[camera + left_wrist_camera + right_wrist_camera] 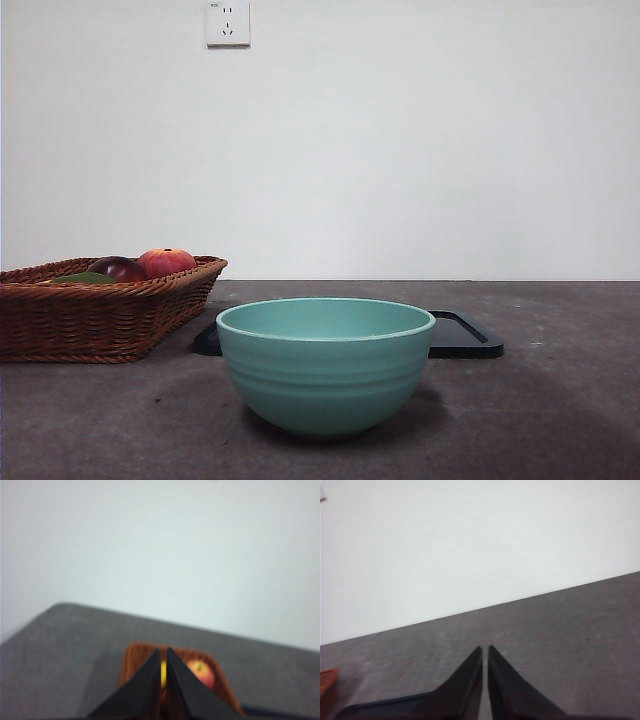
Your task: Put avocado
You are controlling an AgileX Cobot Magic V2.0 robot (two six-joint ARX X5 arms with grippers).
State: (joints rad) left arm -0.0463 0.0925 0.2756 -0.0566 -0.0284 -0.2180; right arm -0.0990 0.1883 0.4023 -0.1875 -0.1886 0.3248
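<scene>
The avocado (85, 278) shows as a low dull green top in the wicker basket (95, 320) at the left of the front view, beside a dark maroon fruit (118, 268) and a red-orange fruit (167, 261). My left gripper (163, 652) is shut and empty, held up short of the basket (135, 662); the red-orange fruit (202, 674) and something yellow (163, 672) show there, the avocado is hidden by the jaws. My right gripper (485, 651) is shut and empty above the bare table. Neither arm shows in the front view.
A teal bowl (326, 362) stands front and centre on the grey table. A flat black tray (468, 335) lies behind it; its edge also shows in the right wrist view (385, 704). A white wall with a socket (228, 22) stands behind.
</scene>
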